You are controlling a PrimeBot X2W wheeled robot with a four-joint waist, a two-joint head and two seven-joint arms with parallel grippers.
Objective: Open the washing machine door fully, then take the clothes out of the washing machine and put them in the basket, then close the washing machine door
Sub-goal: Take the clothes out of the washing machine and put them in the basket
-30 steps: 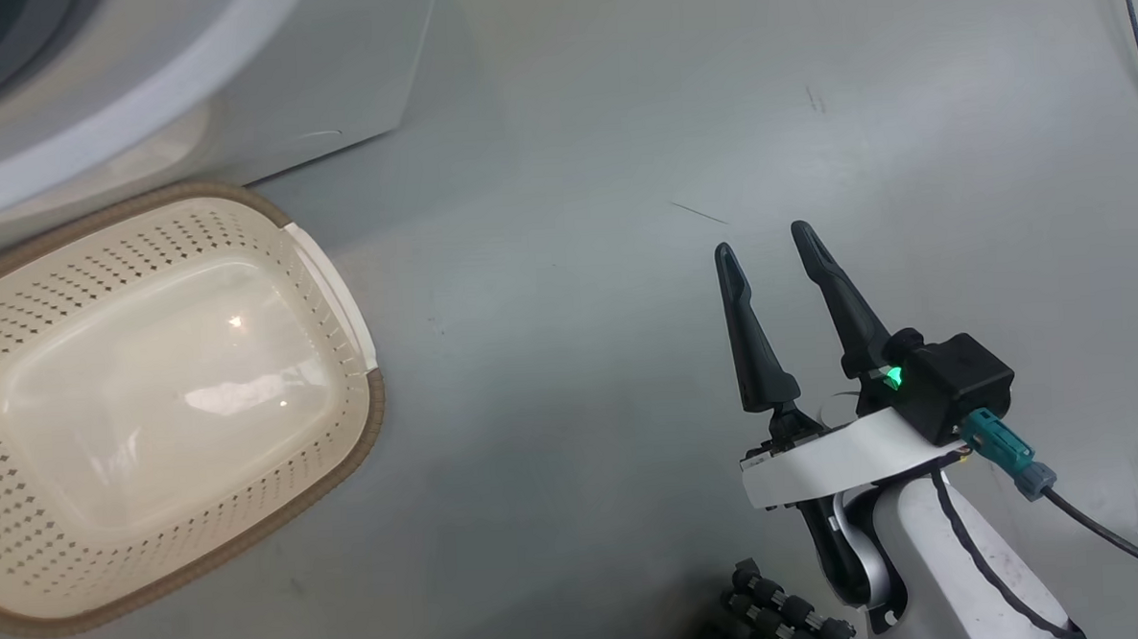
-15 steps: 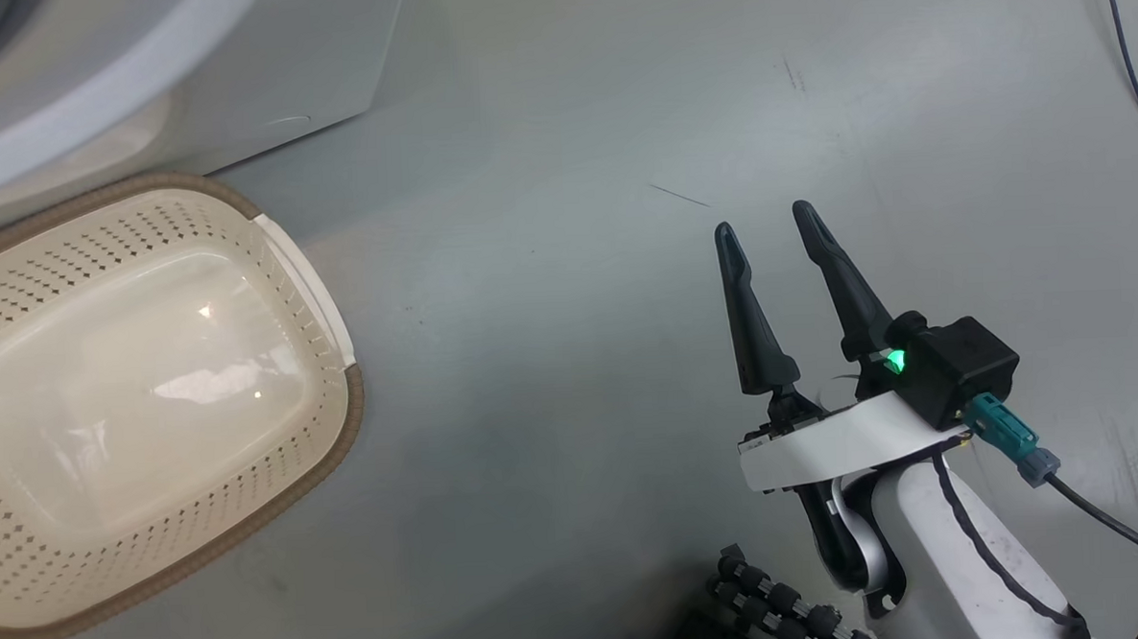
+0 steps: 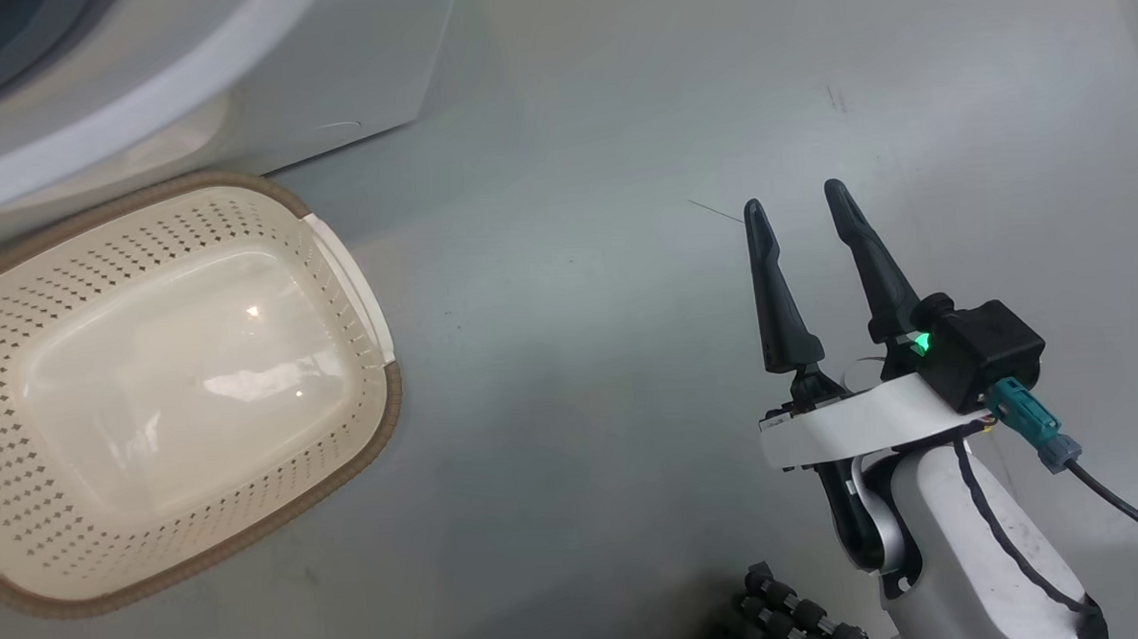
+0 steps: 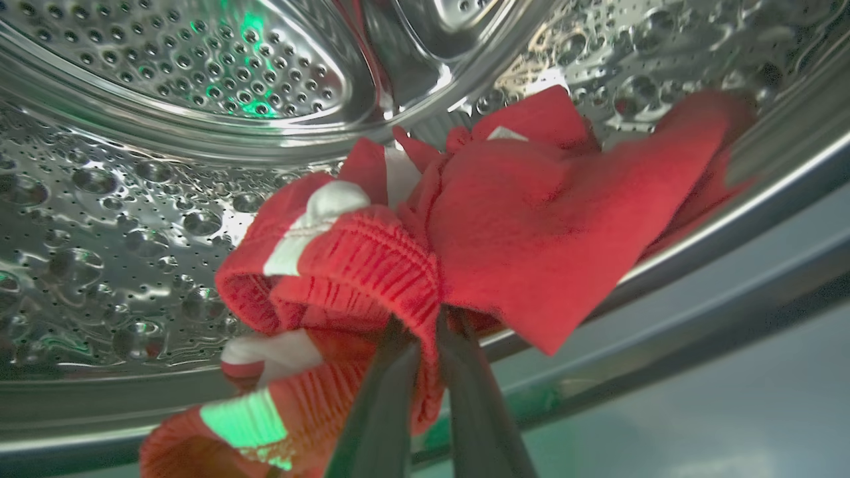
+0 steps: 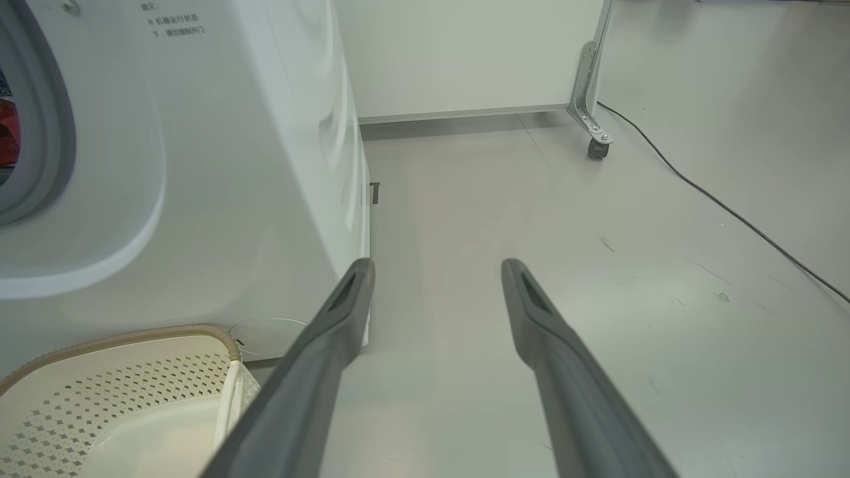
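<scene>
Bunching between the left fingers (image 4: 377, 415), seemingly pinched: clothes (image 4: 524, 226)

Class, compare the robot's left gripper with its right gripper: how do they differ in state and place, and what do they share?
1. The left gripper is shut on the red clothes; the right gripper is open, holding nothing.
2. The left gripper is inside the washing machine; the right gripper hangs over the floor, right of the basket.
Shared: both have two long dark tapering fingers.
</scene>
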